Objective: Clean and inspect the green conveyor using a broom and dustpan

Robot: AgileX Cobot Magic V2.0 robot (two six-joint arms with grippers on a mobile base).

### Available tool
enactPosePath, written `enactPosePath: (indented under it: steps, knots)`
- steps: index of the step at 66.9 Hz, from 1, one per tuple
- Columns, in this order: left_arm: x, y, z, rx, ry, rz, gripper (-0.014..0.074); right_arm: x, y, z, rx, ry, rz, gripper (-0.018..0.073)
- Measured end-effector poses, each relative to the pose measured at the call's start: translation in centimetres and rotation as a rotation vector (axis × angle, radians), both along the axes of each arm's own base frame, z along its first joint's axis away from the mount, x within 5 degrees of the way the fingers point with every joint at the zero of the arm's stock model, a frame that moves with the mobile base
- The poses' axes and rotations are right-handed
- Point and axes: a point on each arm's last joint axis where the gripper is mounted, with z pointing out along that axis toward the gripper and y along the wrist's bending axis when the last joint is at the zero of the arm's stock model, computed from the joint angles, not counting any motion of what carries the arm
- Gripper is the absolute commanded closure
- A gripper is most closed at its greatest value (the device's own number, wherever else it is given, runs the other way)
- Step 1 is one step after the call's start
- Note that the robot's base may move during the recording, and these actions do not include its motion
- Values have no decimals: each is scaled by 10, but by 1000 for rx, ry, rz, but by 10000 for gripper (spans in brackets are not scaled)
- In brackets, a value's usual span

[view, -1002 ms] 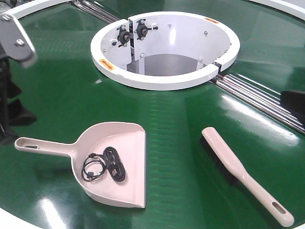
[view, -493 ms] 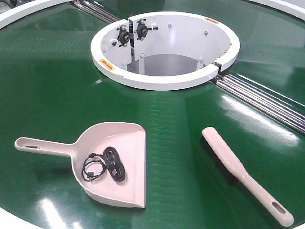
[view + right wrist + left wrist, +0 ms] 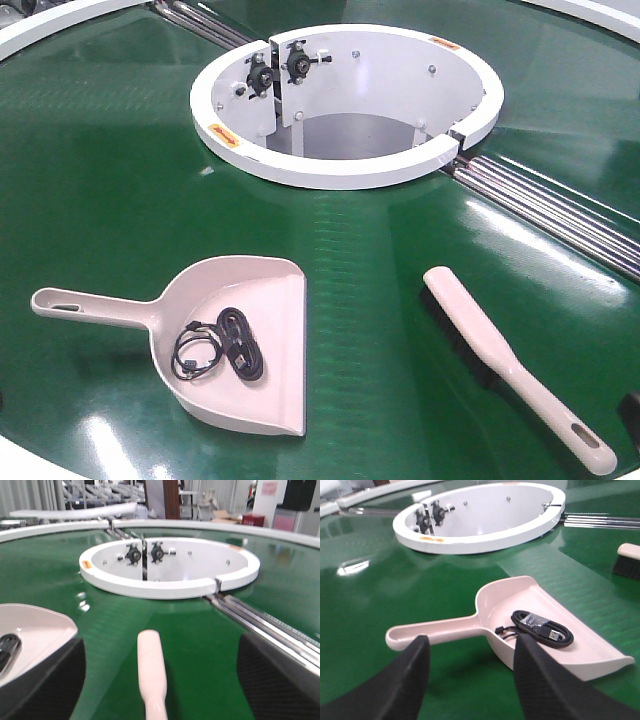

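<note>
The green conveyor [image 3: 120,180] fills every view. On it lies the pink-beige dustpan [image 3: 255,300], handle pointing left, with a coiled black cable [image 3: 220,345] in its pan. To its right lies the broom [image 3: 500,355], bristles down, its slotted handle end toward the near right. In the left wrist view my left gripper [image 3: 472,644] is open, well above and back from the dustpan's [image 3: 520,592] handle and not touching it. My right gripper [image 3: 160,641] is open too, its fingers well above and back from the broom [image 3: 151,670] handle, apart from it.
A white ring-shaped housing [image 3: 345,165] with bearings inside sits at the belt's centre. Metal roller rails [image 3: 560,210] run from it to the right. The conveyor's white rim [image 3: 40,25] shows at far left. A dark sliver [image 3: 630,410] sits at the right edge.
Two seconds ago the left arm showed at the upper left of the front view and a dark part at the right edge; both have left those spots. Dustpan and broom have not moved.
</note>
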Motion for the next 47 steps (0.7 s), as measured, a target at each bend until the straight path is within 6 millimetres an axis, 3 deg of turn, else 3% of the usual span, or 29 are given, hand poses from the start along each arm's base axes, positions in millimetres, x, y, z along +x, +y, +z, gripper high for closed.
enactPosePath:
  steps: [7, 13, 24, 26, 47]
  knots:
    - [1, 0, -4, -17, 5, 4, 242, 1, 0, -5, 5, 14, 2, -15]
    - [1, 0, -6, -18, 8, 5, 281, 1, 1, -5, 8, 16, 3, 86]
    - [1, -1, -6, -21, 5, 5, 603, 1, 1, -5, 21, 19, 6, 498]
    - [1, -1, -6, -21, 5, 5, 605, 1, 1, -5, 31, 21, 9, 579]
    - [1, -1, -6, -22, 2, 5, 604, 0, 6, -4, 156, 44, 46, 568]
